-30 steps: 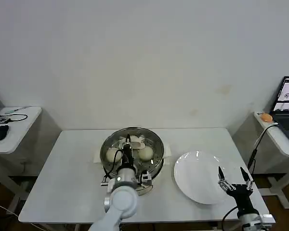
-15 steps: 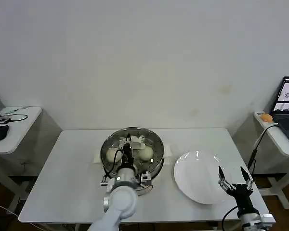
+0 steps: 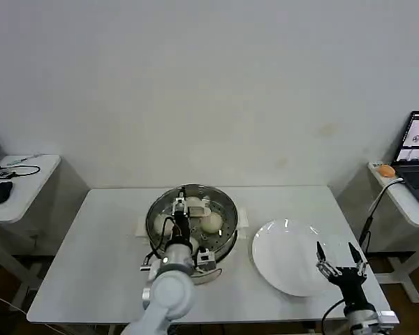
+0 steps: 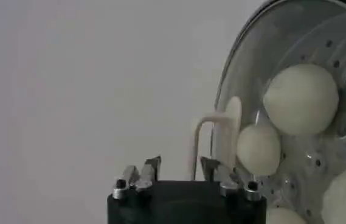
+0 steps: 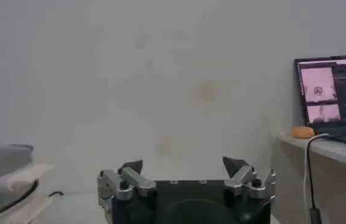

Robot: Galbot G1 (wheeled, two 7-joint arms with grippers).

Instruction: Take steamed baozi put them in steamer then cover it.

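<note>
Baozi already in steamer, centre of surface; cover on it. Left end effector at the cover handle, fingers spread, not pinching. Right end effector spread, idle near empty plate. Task looks nearly finished; only withdrawal left.

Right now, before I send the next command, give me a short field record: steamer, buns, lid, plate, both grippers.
steamer: centre of the table, lid on
steamed baozi: inside, seen through the glass
cover: seated on the steamer
left gripper: open, at the cover's handle, not gripping it
plate: right of the steamer, nothing on it
right gripper: open, idle by the plate's near edge
</note>
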